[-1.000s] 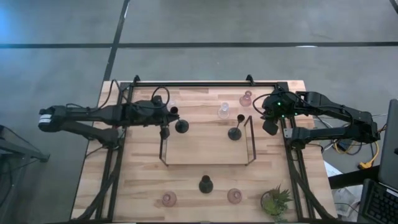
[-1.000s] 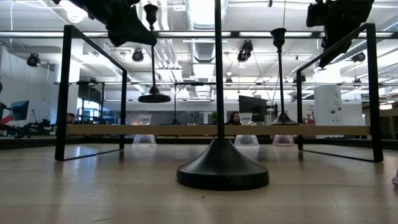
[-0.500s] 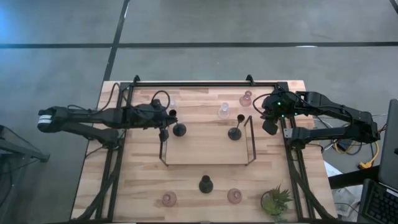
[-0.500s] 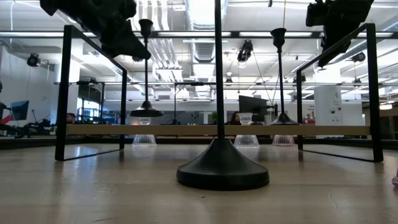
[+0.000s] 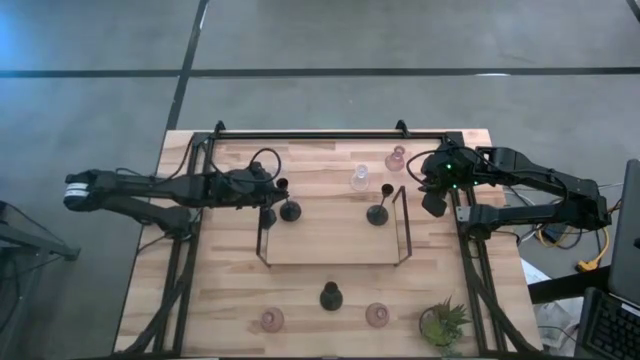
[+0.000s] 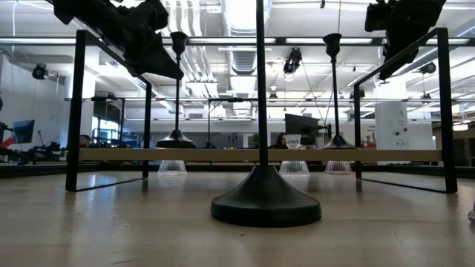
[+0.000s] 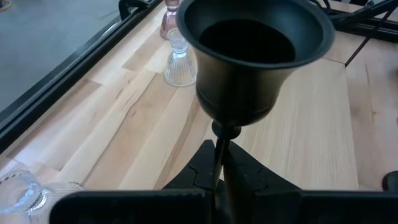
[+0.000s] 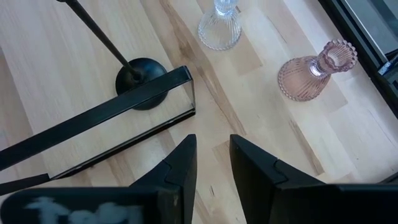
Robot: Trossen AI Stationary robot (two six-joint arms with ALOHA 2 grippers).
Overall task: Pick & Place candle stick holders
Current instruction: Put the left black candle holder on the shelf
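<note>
My left gripper [image 5: 270,190] is shut on a black candle stick holder [image 5: 288,208] with a thin stem and round base, at the far left corner of the raised wooden board [image 5: 330,245]. In the low view its base [image 6: 176,139] is level with the board's top; whether it touches I cannot tell. A second black holder [image 5: 378,213] stands on the board's far right. My right gripper [image 5: 434,205] hangs open and empty just right of the board's black frame [image 8: 112,109]. A clear glass holder [image 5: 360,178] and a pink one [image 5: 396,160] stand on the table behind the board. My left gripper pinches the holder's thin stem [image 7: 219,146] just below its cup [image 7: 252,56] between its two fingers [image 7: 202,168]. The fingers come from the table's left, slanting a little down, and lie across the stem. The holder stands upright below and above the fingers.
Near the front edge stand a black holder [image 5: 331,296], two pink glass holders [image 5: 272,320] [image 5: 377,315] and a small green potted plant [image 5: 443,325]. Another clear glass holder [image 7: 18,193] stands near my left gripper. A black rail [image 5: 310,133] runs along the far edge.
My left gripper has gone down with the black holder. The holder has stayed upright, and its base has sunk from well above the board to the board's level.
</note>
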